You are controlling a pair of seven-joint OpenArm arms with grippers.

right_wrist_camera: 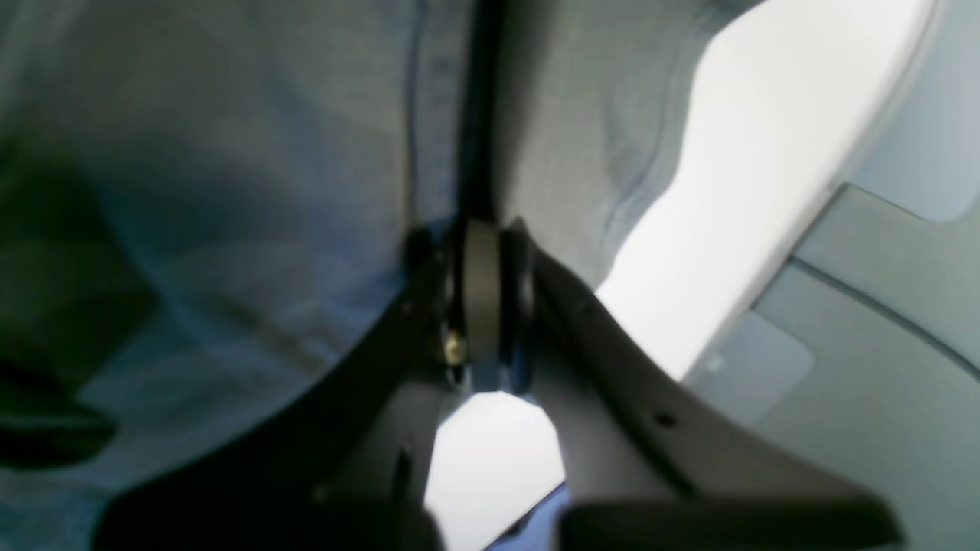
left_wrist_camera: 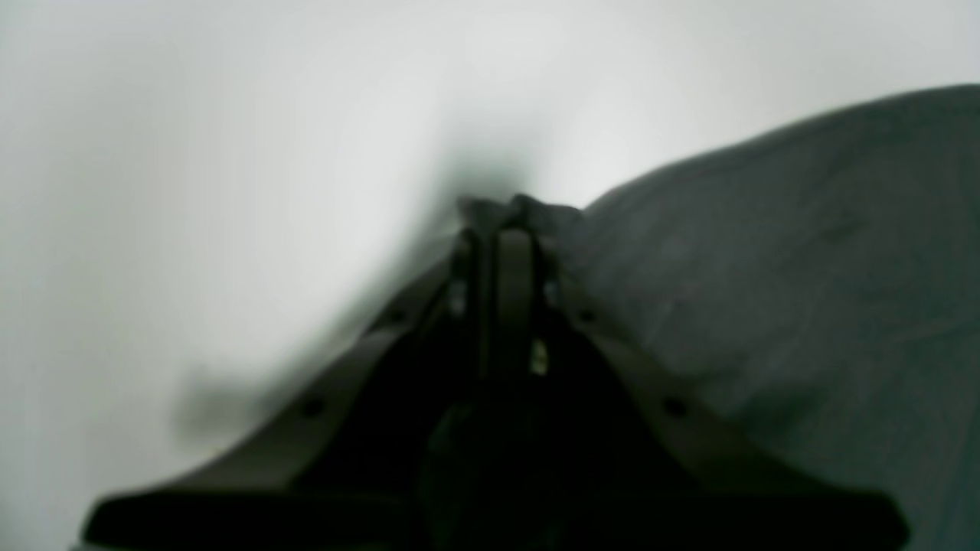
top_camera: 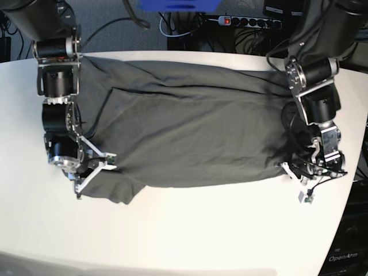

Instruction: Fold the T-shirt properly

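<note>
Two arms work at opposite ends of the T-shirt [top_camera: 195,132], a dark charcoal-grey cloth spread across the white table [top_camera: 201,230]. Its long axis runs left to right in the base view, from one arm to the other. A short sleeve sticks out toward the near edge at the left end, and a long fold line crosses the cloth along the far side.

At the right end of the base view, the left gripper [top_camera: 299,168] is clenched on the near right corner of the cloth; its wrist camera shows a small bunch of dark fabric pinched at the tips of the left gripper [left_wrist_camera: 505,210], with bare table beyond and the shirt spreading away to the right.

At the left end, the right gripper [top_camera: 92,172] sits low on the sleeve area. In its own wrist view the right gripper [right_wrist_camera: 486,237] is clenched, the jaws pressed together, with a seam of the cloth running straight into them, so it grasps the shirt's fabric there.
</note>
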